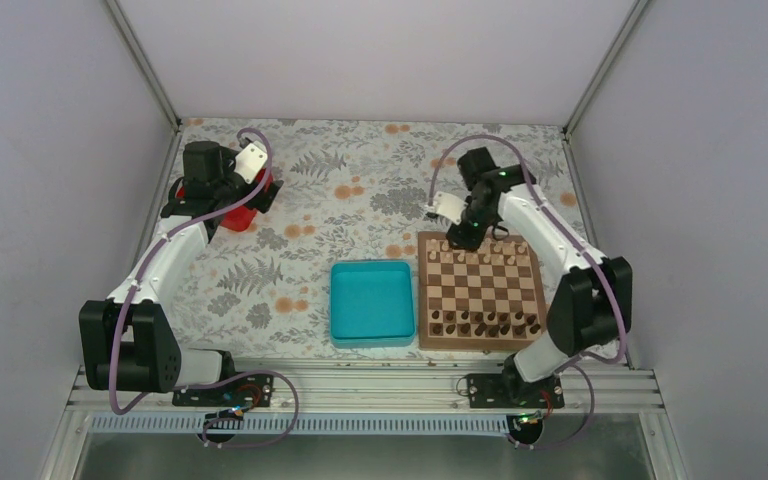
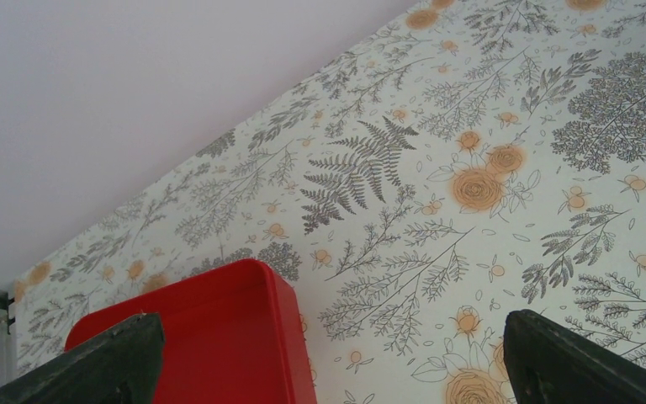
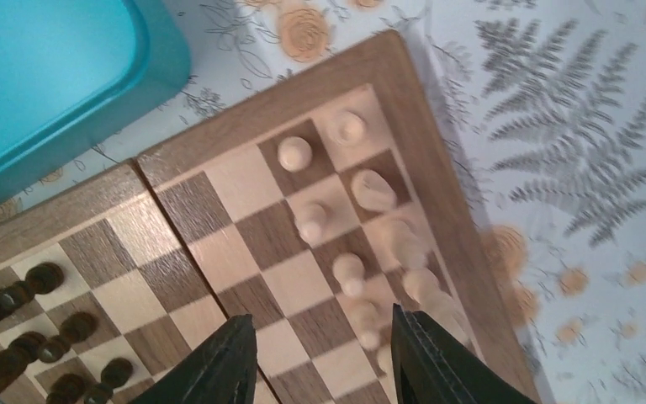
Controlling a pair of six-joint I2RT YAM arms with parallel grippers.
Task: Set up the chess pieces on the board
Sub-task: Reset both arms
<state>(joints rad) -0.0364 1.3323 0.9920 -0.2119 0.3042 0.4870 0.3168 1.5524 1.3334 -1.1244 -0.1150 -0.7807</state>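
Observation:
The chessboard lies right of centre; it also shows in the right wrist view. Several pale beige chess pieces stand in two rows along its far edge. Dark brown pieces stand along its near edge. My right gripper is open and empty, hovering above the far rows. My left gripper is open and empty, over the corner of a red tray at the far left.
A teal square tray lies left of the board and shows in the right wrist view. The flowered tablecloth covers the table. White walls close the back and sides.

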